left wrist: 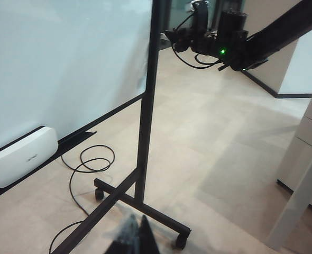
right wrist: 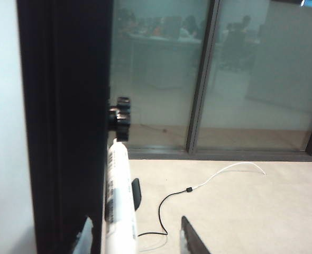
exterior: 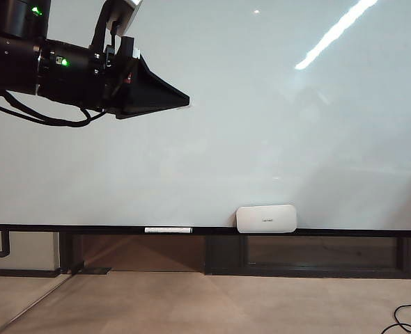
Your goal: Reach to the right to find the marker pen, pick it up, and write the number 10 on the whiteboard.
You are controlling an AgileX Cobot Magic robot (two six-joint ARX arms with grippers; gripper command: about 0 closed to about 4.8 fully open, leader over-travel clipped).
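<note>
The whiteboard (exterior: pixel 261 139) fills the exterior view, with its black rail (exterior: pixel 331 231) along the bottom; no number 10 is in view on it. My left gripper (exterior: pixel 183 101) hangs in front of the board's upper left, shut with nothing in it; in its wrist view the fingertips (left wrist: pixel 138 225) meet over the floor. The marker pen (right wrist: pixel 116 174), white with black print, lies along the board's black frame (right wrist: pixel 66 132) in the right wrist view. My right gripper (right wrist: pixel 135 219) is open around the pen, one finger on each side, not closed on it. The right arm (left wrist: pixel 219 42) reaches past the board's edge.
A white rounded eraser (exterior: pixel 266 218) sits on the rail, also in the left wrist view (left wrist: pixel 21 157). A slim white object (exterior: pixel 168 229) lies on the rail left of it. A black knob (right wrist: pixel 120 117) sticks out of the frame. Cables (left wrist: pixel 87 164) trail over the floor by the wheeled stand (left wrist: pixel 145 206).
</note>
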